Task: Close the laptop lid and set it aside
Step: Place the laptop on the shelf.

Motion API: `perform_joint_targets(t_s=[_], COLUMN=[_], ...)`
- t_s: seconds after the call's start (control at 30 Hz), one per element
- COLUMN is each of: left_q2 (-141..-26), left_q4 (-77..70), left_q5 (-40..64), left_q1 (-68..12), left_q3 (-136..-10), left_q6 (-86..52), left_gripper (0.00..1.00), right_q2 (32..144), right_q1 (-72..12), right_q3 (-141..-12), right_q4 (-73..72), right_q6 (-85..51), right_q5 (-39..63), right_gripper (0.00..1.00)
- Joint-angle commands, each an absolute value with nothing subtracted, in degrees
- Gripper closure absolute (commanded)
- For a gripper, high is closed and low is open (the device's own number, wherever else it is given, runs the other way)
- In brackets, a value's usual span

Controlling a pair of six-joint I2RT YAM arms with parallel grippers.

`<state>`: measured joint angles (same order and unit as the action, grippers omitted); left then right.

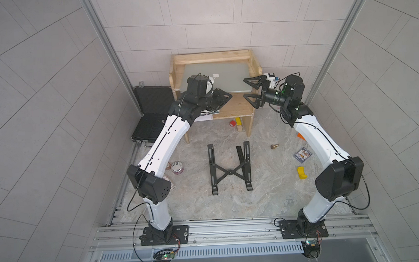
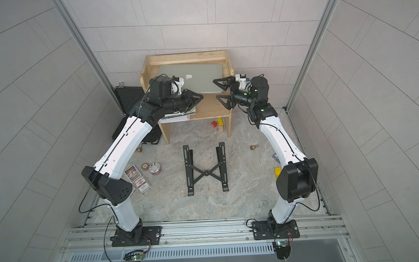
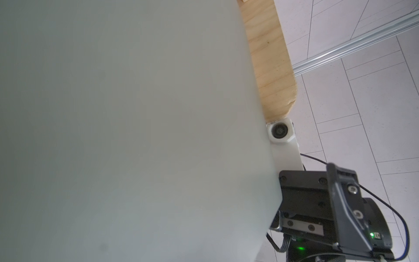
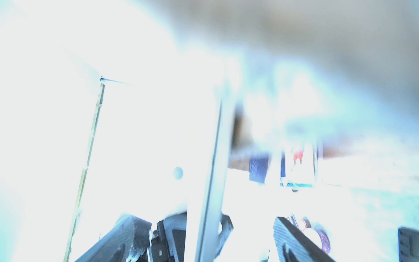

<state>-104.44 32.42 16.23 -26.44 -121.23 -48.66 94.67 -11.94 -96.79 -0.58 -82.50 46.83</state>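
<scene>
Both top views: closed laptop (image 1: 225, 74) on wooden shelf (image 1: 236, 107); right jaws released, straddling its near-right corner; left jaws clenched at its near edge.

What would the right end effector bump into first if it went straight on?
Probably the laptop: its corner sits between the open jaws of the right end effector, though depth is unclear.

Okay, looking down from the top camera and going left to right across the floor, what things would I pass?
black briefcase → round tin → black folding stand → brass knob → yellow block
</scene>
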Motion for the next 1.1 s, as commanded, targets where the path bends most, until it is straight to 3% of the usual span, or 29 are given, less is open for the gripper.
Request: perform_joint_targets(t_s=[0.0,0.3,0.57,1.07], left_q2=[-105.7,-109.2,-113.3,-110.2], left_q4=[30.0,28.1,29.0,29.6], left_q5=[16.5,18.3,20.3,21.7], left_q1=[-26.6,-26.3,-25.2,-19.7], left_q3=[-122.2,-125.7,-131.2,-125.6], left_q6=[-49.9,-52.7,-54.5,-53.7], left_gripper=[0.75,0.75,0.75,0.76], right_q2=[87.3,70.2,58.1,51.4], right_q1=[-11.2,-8.6,-5.1,-0.6], right_q3=[-92.5,-74.5,-67.9,-62.0], right_q4=[-0.5,1.2,11.3,14.2], right_q6=[-78.7,-73.9,-66.5,-65.4], right_q5=[47.0,47.1,50.0,53.5], right_gripper=[0.00,0.00,0.00,0.00])
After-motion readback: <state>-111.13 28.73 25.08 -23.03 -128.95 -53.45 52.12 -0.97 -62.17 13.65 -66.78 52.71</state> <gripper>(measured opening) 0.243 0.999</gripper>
